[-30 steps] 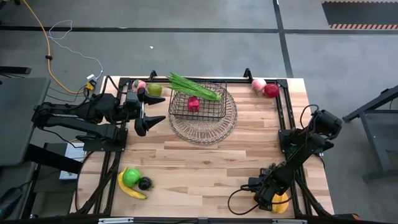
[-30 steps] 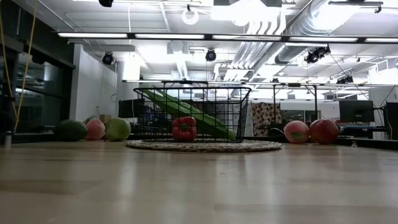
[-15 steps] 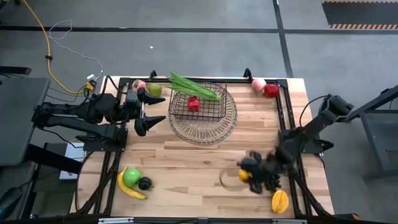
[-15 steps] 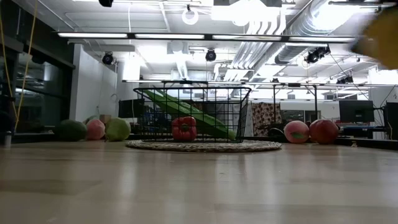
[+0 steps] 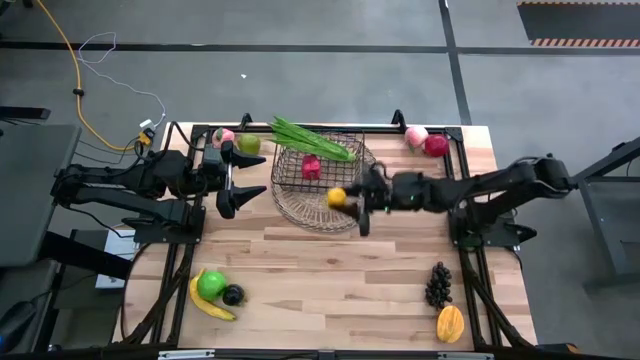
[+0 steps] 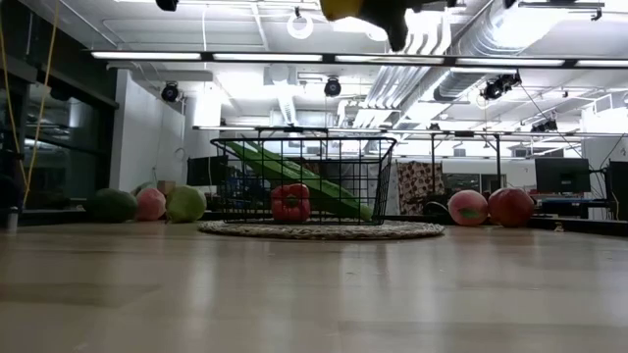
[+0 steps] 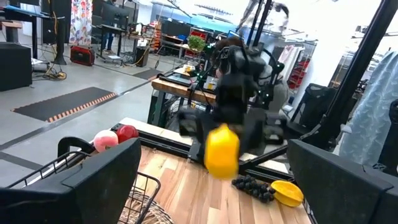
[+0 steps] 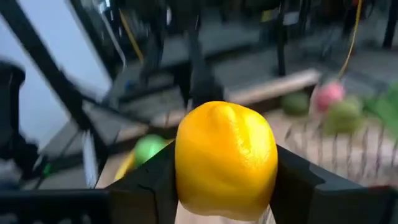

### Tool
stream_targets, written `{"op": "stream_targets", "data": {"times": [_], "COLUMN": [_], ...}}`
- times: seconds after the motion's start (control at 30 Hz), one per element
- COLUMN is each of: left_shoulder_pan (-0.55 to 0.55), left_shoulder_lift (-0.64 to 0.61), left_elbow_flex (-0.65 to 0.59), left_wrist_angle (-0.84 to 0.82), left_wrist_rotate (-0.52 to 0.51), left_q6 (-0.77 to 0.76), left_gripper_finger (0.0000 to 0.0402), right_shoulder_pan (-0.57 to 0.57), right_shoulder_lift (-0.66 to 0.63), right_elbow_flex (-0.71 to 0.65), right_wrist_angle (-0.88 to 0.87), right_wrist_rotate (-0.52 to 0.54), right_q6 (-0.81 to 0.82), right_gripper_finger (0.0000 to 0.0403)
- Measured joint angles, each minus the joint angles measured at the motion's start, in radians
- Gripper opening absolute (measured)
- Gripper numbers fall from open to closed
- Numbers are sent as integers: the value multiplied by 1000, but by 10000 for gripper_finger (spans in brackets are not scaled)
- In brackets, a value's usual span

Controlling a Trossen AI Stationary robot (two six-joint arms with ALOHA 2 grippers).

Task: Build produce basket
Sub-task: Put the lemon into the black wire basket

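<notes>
Yellow pepper, gripped in right gripper (image 5: pixel 347 200), hangs just beside basket (image 5: pixel 318 170); left gripper (image 5: pixel 245 172) waits open.

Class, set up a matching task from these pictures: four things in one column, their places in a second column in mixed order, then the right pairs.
Things:
1. yellow pepper
2. grapes
3. red pepper
4. banana

Places:
A. inside the basket
B. under a green apple
C. held in the right gripper
D. beside the mango

Pairs: 1-C, 2-D, 3-A, 4-B
</notes>
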State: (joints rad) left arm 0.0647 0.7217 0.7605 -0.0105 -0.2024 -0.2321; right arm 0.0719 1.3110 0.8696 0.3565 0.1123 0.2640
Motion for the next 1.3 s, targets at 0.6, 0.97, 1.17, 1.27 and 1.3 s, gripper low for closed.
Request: {"op": "stream_targets", "data": {"times": [0.6,0.97,1.17,1.27,1.3], "left_shoulder_pan": [0,0,0,0,0], "left_shoulder_lift": [0,0,0,0,0], "left_elbow_flex": [0,0,0,0,0], "left_wrist_angle": [-23,-23,-22,-23,-22], "left_wrist_rotate": [-3,-3,-3,-3,-3], "left_q6": [0,0,0,0,0], "left_gripper_finger": [392,392,392,392,392], "right_shoulder_pan": [-107,-279,-421,-465,-476], "right_shoulder_lift": [-5,113,340,459,497], "right_elbow_flex": [0,374,603,694,721], "right_wrist_angle": [96,-623,-972,-1091,-1128], "right_wrist_rotate": [-116,-35,-52,-52,-52], "right_q6": [-38,-109,-179,-205,-205], "right_gripper_finger": [185,185,185,185,185]}}
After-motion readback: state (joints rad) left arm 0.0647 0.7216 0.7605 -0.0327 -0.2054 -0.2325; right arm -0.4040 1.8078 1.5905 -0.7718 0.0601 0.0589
